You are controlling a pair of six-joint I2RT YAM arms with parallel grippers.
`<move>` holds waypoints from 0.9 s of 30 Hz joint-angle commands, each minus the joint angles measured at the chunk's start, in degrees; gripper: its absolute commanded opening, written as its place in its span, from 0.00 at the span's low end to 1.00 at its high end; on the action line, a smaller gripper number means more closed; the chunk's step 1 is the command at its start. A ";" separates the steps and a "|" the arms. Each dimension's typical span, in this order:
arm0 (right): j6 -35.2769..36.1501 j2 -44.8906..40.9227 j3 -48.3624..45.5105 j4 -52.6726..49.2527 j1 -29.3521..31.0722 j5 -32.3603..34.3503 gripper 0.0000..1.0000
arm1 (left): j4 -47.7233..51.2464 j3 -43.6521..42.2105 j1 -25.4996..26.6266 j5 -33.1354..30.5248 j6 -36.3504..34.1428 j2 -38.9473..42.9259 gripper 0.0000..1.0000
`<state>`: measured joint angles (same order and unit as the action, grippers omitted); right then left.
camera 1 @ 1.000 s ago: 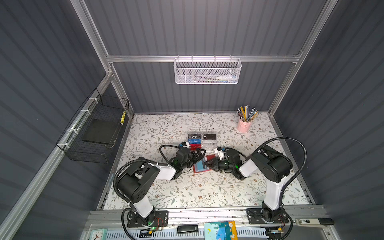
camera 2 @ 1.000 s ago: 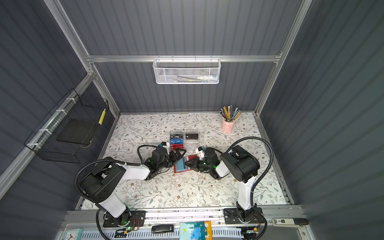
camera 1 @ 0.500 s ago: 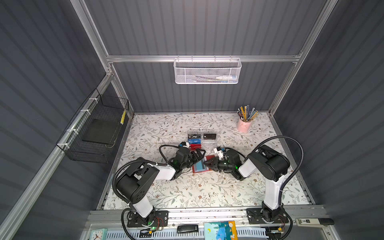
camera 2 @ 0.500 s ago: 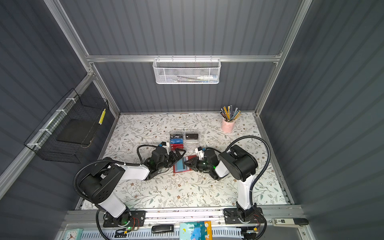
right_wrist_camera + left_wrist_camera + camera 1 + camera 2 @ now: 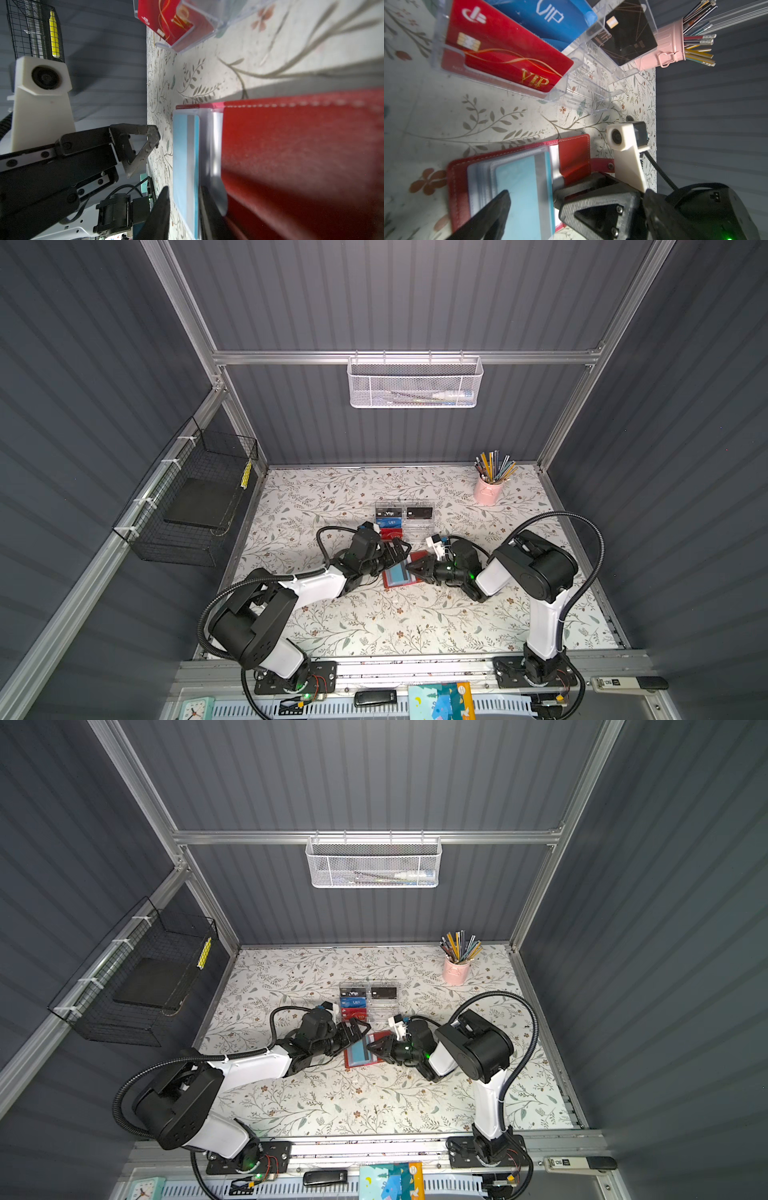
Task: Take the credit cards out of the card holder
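Observation:
The card holder [image 5: 417, 556] [image 5: 353, 1065], a red wallet, lies open mid-table in both top views. A light-blue credit card [image 5: 401, 574] [image 5: 525, 187] [image 5: 182, 155] with a grey stripe sits in its clear sleeve. My left gripper [image 5: 399, 558] [image 5: 359, 1036] is wide open at the wallet's left edge, one fingertip [image 5: 500, 203] over the card. My right gripper [image 5: 413, 566] [image 5: 185, 197] reaches in from the right with its jaws a little apart. Its lower finger [image 5: 207, 207] rests on the sleeves beside the card's edge. The red cover [image 5: 291, 155] and strap tab [image 5: 602, 165] lie outside the jaws.
A clear acrylic rack [image 5: 419, 526] [image 5: 571, 87] with red, blue and black VIP cards stands just behind the wallet. A pink pencil cup [image 5: 488, 489] is at the back right. A white mesh basket [image 5: 415, 383] hangs on the back wall, a black wire basket [image 5: 195, 497] on the left wall.
The right arm has shifted slightly to the left. The wallet, the card and both grippers' openings look the same.

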<state>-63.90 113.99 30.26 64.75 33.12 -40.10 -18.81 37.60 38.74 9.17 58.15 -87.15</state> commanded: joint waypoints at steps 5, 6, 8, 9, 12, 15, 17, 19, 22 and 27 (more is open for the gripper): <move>1.50 0.70 0.30 -1.25 0.81 1.31 0.28 | 3.14 -1.02 -0.86 1.00 -1.23 0.54 1.00; 1.53 0.80 0.31 -1.29 0.92 1.20 0.28 | 2.67 -1.32 -0.95 1.33 -1.03 0.05 1.00; 1.58 0.86 0.53 -1.48 0.95 1.25 0.28 | 1.48 -1.69 -1.04 1.88 -0.53 -0.83 1.00; 1.66 0.92 0.67 -1.56 1.00 1.18 0.28 | 0.84 -1.77 -1.04 2.13 -0.35 -1.38 1.00; 1.78 1.05 0.91 -1.82 1.08 1.07 0.28 | -0.04 -1.93 -1.04 2.41 -0.05 -2.55 1.00; 1.98 0.98 0.94 -2.14 1.16 0.87 0.30 | -0.77 -2.29 -1.04 2.73 0.04 -3.65 1.00; 2.63 0.64 0.94 -3.51 1.19 1.24 0.31 | -1.15 -2.51 -1.04 2.79 0.29 -3.99 1.00; 2.99 0.44 0.76 -3.89 1.25 1.23 0.31 | -1.43 -2.80 -1.04 2.81 0.38 -4.08 1.00; 2.67 0.57 0.76 -2.97 1.25 0.72 0.32 | -1.64 -3.14 -1.04 2.96 0.38 -4.49 1.00; 0.39 1.44 0.70 1.44 1.26 -0.28 0.31 | -3.36 -4.28 -1.04 3.51 1.42 -5.54 1.00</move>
<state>-62.83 114.02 30.76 64.05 33.91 -39.29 -23.88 35.64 37.76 11.27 58.33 -90.67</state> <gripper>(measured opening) 0.311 0.998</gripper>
